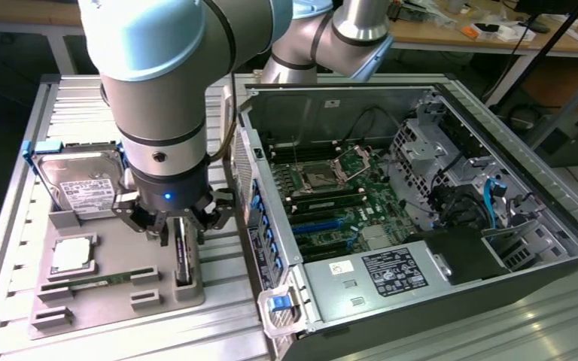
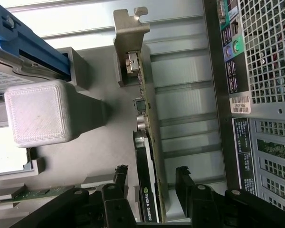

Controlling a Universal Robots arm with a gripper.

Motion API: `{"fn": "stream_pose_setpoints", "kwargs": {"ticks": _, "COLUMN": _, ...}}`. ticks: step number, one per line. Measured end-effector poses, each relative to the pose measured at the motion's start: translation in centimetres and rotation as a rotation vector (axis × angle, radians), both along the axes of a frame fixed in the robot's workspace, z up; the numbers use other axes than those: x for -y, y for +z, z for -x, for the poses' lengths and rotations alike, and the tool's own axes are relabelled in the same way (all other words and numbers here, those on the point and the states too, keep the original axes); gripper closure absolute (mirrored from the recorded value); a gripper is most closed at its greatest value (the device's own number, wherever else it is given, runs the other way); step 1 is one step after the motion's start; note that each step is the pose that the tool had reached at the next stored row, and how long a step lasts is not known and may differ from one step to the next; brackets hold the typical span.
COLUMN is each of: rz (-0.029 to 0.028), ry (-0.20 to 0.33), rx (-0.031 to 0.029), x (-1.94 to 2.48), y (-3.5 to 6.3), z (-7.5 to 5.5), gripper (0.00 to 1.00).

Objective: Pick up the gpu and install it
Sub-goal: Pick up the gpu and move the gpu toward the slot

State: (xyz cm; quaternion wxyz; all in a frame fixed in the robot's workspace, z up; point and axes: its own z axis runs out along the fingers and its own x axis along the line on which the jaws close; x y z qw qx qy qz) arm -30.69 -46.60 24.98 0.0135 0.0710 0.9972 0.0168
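The gpu [image 1: 181, 259] stands on its long edge in a slot of the grey tray [image 1: 118, 248], at the tray's right side in the exterior view, with its silver bracket [image 2: 131, 33] at one end. The pincer [image 1: 181, 229] straddles it from above, partly open. One finger is on each side with a small gap to the card, and it grips nothing.

In the same tray, to the exterior view's left, lie a RAM stick [image 1: 98, 282], a processor [image 1: 73, 254] and, farther, a hard drive [image 1: 83, 184] in a blue frame [image 1: 30, 150]. The tray lies on the slatted table [image 1: 78, 105]. Just right of the card rises the open computer case [image 1: 319, 113], with the motherboard [image 1: 339, 195] inside.
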Motion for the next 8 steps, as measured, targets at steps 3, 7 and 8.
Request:
{"fn": "stream_pose_setpoints", "kwargs": {"ticks": 3, "rz": 0.0003, "ry": 0.000, "rx": -0.0002, "x": -0.29, "y": -0.12, "z": 0.01, "gripper": 0.47}}
{"fn": "stream_pose_setpoints", "kwargs": {"ticks": 7, "rz": 0.0002, "ry": 0.000, "rx": -0.0001, "x": -0.76, "y": -0.16, "z": 0.03, "gripper": 0.47}}
{"fn": "stream_pose_setpoints", "kwargs": {"ticks": 8, "rz": 0.0001, "ry": 0.000, "rx": 0.0000, "x": -0.83, "y": -0.17, "z": 0.10, "gripper": 0.47}}
